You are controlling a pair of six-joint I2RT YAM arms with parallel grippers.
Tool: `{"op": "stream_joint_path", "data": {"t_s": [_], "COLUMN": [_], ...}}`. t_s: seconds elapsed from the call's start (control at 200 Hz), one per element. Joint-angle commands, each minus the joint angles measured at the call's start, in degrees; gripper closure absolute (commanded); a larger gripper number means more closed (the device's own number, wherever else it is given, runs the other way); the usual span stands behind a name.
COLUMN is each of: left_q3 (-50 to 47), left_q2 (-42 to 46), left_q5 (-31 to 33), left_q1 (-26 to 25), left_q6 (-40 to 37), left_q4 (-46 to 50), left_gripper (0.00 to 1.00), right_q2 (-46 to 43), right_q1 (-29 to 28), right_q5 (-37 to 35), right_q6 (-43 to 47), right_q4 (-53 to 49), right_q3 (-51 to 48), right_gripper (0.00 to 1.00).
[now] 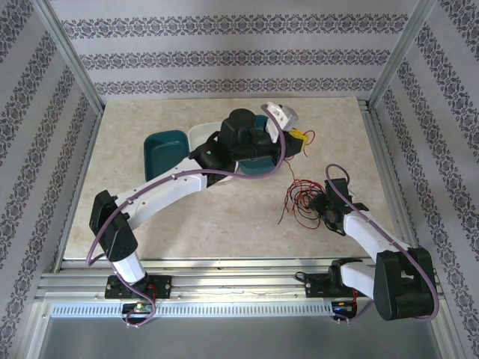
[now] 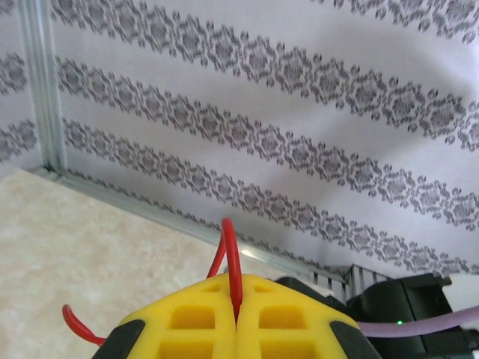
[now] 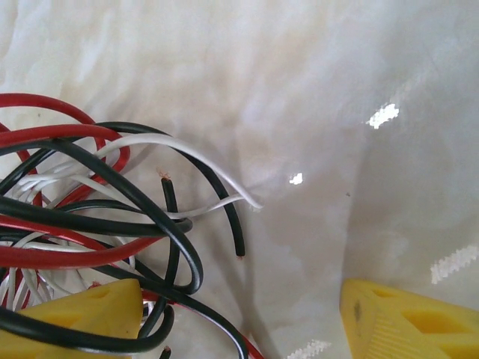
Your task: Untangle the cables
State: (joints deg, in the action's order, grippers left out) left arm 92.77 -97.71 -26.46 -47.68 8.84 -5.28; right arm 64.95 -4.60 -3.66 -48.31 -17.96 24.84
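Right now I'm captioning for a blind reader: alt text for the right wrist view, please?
Tangled red, black and white cables lie at left on a pale table. The right gripper stands open below, one yellow finger among the cables, the other over bare table.

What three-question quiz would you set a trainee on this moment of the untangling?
1. True or false: the left gripper is shut on a red wire.
2. Pick one. The right gripper is: A) clamped on a white wire; B) open, down at the tangle; C) shut on nothing.
3. Fill the blank: the wires in the tangle are red, black and ____.

Key: 1 true; 2 B; 3 white.
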Motion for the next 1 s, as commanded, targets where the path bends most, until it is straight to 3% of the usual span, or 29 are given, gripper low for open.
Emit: {"op": "stream_joint_path", "data": {"t_s": [0.0, 0.42, 0.994], "left_q3": [0.29, 3.36, 9.95], "left_q2": [2.52, 4.58, -0.73], "left_q5": [2.54, 8.64, 9.52], "left_q1": [1.25, 3.67, 13.09], "left_q6": [-2.91, -9.16, -7.78], "left_q4": [-2.29, 1.06, 4.48], "left_gripper": [1.0, 1.0, 1.0], "right_q2": [-0.61, -2.52, -12.56], "right_q1": [0.29, 0.37, 0.29], "right_q5": [-1.52, -0.57, 0.69], "right_q6": [-0.99, 0.25, 2.78], "right_q4": [-0.93, -1.98, -10.74], "right_q3": [-0.56, 0.26, 4.02], "right_gripper": [0.29, 0.29, 0.23]}}
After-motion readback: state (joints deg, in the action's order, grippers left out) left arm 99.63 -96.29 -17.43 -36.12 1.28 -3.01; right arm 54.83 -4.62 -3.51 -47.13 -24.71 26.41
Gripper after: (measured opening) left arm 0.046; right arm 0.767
